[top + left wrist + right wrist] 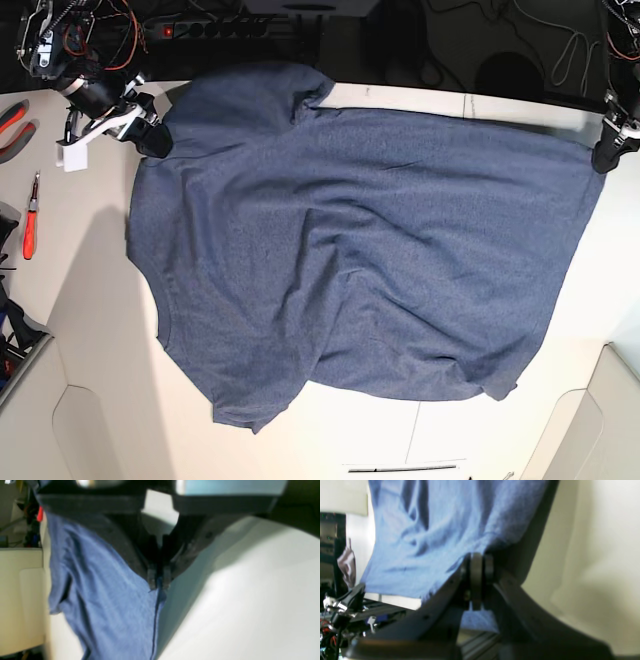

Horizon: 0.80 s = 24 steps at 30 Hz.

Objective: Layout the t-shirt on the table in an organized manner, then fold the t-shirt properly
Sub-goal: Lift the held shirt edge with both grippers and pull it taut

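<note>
T-shirt (pixel 360 250) spread, seemingly pinched, both pincers

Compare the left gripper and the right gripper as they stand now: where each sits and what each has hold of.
The left gripper sits at the base view's right edge, pinching the t-shirt at a plain corner; the right gripper sits at the upper left, clamping it near a sleeve. The left wrist view shows fabric hanging beside bare table; the right wrist view shows cloth spread wide beyond the jaws. Both are shut on the shirt, holding it stretched between them.
</note>
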Tool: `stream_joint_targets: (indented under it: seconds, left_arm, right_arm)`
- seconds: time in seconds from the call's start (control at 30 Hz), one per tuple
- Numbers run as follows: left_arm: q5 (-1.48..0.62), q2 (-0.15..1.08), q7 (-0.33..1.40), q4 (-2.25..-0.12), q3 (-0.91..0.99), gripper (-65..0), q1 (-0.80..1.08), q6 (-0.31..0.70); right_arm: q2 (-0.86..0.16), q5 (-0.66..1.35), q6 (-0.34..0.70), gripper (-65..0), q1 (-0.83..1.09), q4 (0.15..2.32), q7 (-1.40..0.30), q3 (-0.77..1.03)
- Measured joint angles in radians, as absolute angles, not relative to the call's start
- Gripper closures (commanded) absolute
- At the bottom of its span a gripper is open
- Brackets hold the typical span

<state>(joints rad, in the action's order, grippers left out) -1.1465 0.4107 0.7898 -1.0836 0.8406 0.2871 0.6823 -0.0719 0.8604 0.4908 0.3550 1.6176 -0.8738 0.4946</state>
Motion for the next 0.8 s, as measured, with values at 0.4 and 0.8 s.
stream_joint_targets:
  seconds: [0.4,0.8]
  left_arm:
    - [-1.327,0.410,0.968,-1.105,0.880,0.0,0.319,0.682]
    - [-1.456,0.410,1.111,-1.105,0.884,0.0,0.321,0.682]
  right_arm:
    - [-0.072,0.932,0.506,0.0,0.396,1.618,-0.940,0.511]
    - [-0.072,0.934,0.521,0.0,0.458,1.802,-0.968,0.515]
